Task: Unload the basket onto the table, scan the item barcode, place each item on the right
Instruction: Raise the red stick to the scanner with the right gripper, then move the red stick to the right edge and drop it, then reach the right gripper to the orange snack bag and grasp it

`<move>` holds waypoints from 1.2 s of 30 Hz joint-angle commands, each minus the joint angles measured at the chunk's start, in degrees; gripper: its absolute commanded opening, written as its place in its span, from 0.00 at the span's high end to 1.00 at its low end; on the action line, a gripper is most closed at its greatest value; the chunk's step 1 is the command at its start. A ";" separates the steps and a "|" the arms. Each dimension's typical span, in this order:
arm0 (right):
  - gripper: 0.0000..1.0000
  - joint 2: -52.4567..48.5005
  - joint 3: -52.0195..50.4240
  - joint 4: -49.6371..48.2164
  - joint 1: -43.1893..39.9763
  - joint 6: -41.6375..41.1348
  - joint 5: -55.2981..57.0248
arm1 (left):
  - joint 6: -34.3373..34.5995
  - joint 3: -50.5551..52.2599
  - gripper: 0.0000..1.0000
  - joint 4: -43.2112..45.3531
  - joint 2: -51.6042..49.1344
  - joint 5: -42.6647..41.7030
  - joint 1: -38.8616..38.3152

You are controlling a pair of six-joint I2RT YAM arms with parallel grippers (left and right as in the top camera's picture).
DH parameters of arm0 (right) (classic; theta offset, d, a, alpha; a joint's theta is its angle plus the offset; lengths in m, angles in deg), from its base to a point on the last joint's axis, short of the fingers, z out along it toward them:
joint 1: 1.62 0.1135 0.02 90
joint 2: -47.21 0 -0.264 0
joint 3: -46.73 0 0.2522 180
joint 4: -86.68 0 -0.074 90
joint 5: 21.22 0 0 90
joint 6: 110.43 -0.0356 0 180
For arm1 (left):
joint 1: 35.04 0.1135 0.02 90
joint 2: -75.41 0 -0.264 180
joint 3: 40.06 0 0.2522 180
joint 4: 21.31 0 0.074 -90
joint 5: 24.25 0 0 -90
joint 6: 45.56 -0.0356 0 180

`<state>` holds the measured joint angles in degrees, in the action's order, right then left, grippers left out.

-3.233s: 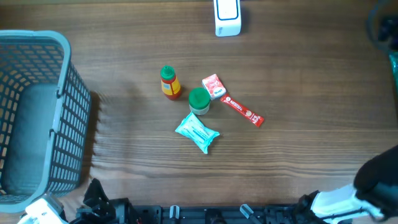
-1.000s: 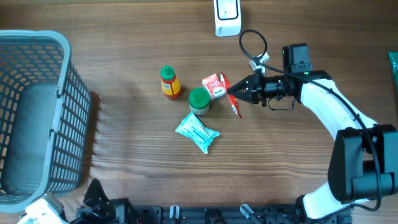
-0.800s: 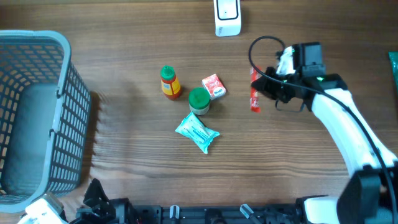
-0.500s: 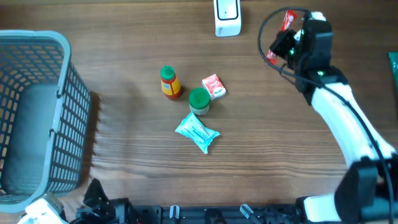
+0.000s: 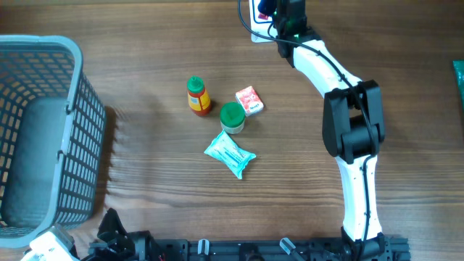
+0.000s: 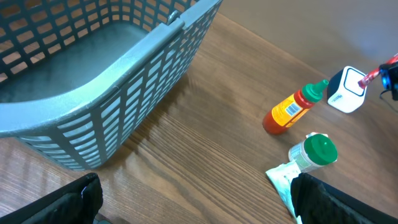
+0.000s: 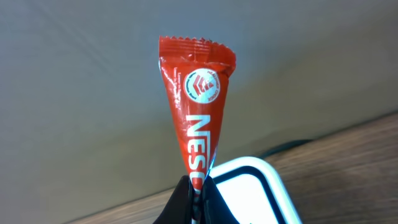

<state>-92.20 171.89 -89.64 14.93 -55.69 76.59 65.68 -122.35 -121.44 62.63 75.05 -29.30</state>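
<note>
A red Nescafe stick sachet [image 7: 196, 106] stands upright in my right gripper [image 7: 198, 183], which is shut on its lower end. Just beyond the fingers sits the white barcode scanner [image 7: 249, 193] with its dark-rimmed window. From overhead, the right gripper [image 5: 279, 11] is at the table's far edge, right over the scanner [image 5: 258, 32]. My left gripper [image 6: 199, 208] hangs open over bare wood near the front left, holding nothing. The left wrist view shows the scanner [image 6: 346, 90] far off, with the sachet [image 6: 388, 62] beside it.
A blue-grey basket [image 5: 43, 138] fills the left side. Mid-table lie a ketchup bottle [image 5: 197, 96], a green-lidded jar [image 5: 232, 117], a small red-white box [image 5: 249, 100] and a teal packet [image 5: 230, 154]. The right arm stretches along the table's right half.
My right gripper has lifted the red sachet from beside the small box and carried it to the far edge, over the scanner. The left gripper has stayed open and still.
</note>
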 commanded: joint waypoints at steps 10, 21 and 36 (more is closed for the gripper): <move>0.96 9.90 2.82 27.82 -13.40 10.29 17.90 | -1.11 -0.15 0.00 0.15 0.42 -0.28 0.39; 0.89 8.15 2.23 54.27 -47.06 17.03 8.09 | -1.11 -0.15 0.00 0.15 0.42 -0.28 0.39; 0.13 24.15 2.23 69.46 -36.20 5.29 -26.32 | -1.14 -0.15 0.00 0.15 0.42 -0.28 0.39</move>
<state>-68.77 174.12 -22.50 -26.27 -46.40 61.71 65.68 -122.35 -121.46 62.63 75.05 -29.30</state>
